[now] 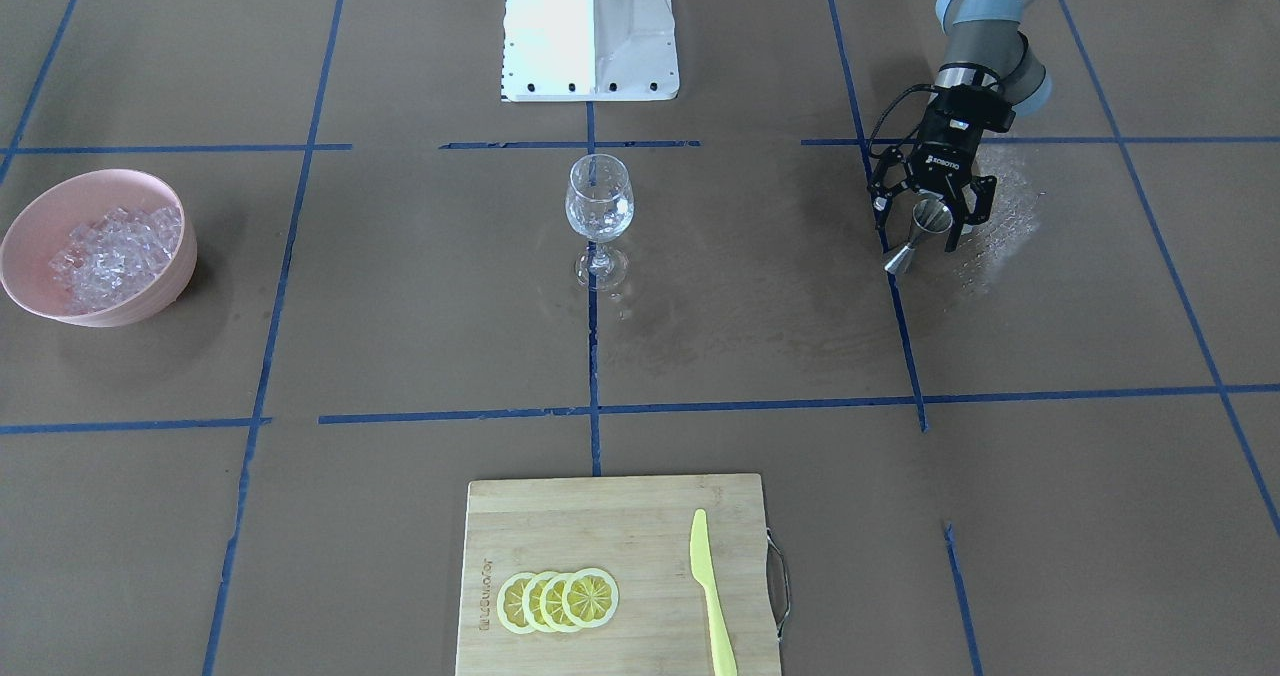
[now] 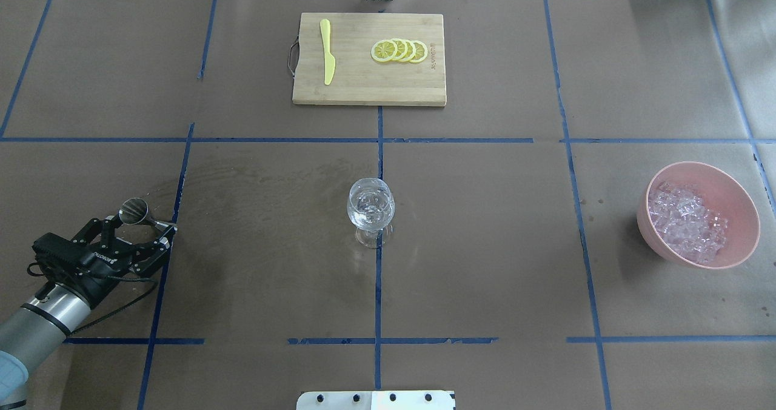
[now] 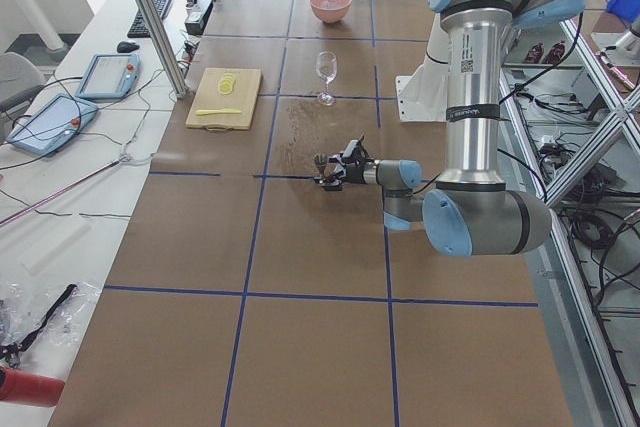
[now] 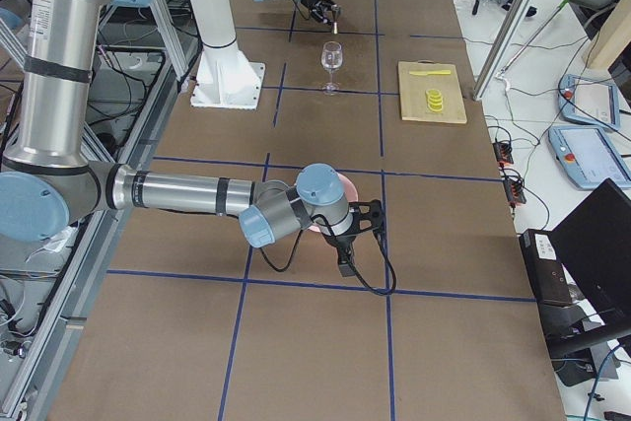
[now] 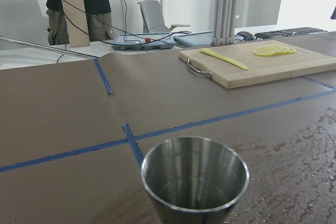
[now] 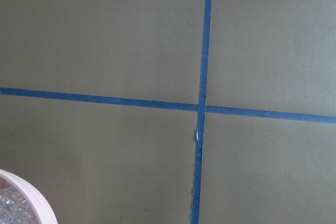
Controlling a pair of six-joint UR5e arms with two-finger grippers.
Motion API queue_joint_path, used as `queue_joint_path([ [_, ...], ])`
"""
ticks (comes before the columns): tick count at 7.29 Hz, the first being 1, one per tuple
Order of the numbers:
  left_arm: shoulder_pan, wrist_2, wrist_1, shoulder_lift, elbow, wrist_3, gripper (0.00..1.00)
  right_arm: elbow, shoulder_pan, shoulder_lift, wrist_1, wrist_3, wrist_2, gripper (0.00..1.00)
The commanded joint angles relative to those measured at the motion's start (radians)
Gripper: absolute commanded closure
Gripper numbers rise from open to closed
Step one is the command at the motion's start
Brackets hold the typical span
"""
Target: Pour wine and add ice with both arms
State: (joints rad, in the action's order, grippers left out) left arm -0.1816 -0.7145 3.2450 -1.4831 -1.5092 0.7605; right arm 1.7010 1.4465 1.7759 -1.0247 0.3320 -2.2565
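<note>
My left gripper (image 1: 928, 238) is open, its fingers on either side of a steel jigger (image 1: 926, 222) that stands on the table; it also shows in the overhead view (image 2: 147, 224). The jigger (image 5: 194, 179) shows low in the left wrist view; I see no dark wine in it. A clear wine glass (image 1: 599, 201) stands upright mid-table. The ice (image 1: 115, 246) is heaped in a pink bowl (image 1: 172, 278). My right gripper (image 4: 352, 239) shows only in the exterior right view, near the bowl; it is open. The bowl's rim (image 6: 38, 203) edges the right wrist view.
A wooden cutting board (image 1: 600, 526) with lemon slices (image 1: 558, 599) and a yellow knife (image 1: 712, 596) lies at the operators' side. The white pedestal (image 1: 590, 26) stands behind the glass. The paper around the jigger looks wet. A person stands beyond the table.
</note>
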Motion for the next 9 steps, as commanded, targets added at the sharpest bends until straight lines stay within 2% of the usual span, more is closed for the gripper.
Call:
queue_joint_path([
  [1,-0.002,0.100,0.010,0.003,-0.043,-0.010,0.00,-0.001,0.000,0.000,0.000,-0.001,0.000,0.00],
  [2,-0.002,0.133,0.018,0.003,-0.066,-0.053,0.00,-0.001,0.000,0.000,-0.002,0.001,0.000,0.00],
  [3,-0.002,0.144,0.080,0.003,-0.069,-0.110,0.00,-0.001,0.000,0.000,0.000,0.001,0.000,0.00],
  [5,-0.015,0.135,0.210,0.001,-0.088,-0.263,0.00,0.002,0.000,0.000,0.000,0.005,0.000,0.00],
  [6,-0.033,0.119,0.206,0.004,-0.100,-0.271,0.00,0.000,0.000,-0.001,0.000,0.005,0.000,0.00],
  [8,-0.215,-0.148,0.171,0.018,-0.100,-0.276,0.00,0.000,0.000,-0.003,-0.002,0.005,0.000,0.00],
  [9,-0.358,-0.334,0.080,0.018,-0.105,-0.276,0.00,0.000,0.000,-0.003,0.000,0.005,0.000,0.00],
])
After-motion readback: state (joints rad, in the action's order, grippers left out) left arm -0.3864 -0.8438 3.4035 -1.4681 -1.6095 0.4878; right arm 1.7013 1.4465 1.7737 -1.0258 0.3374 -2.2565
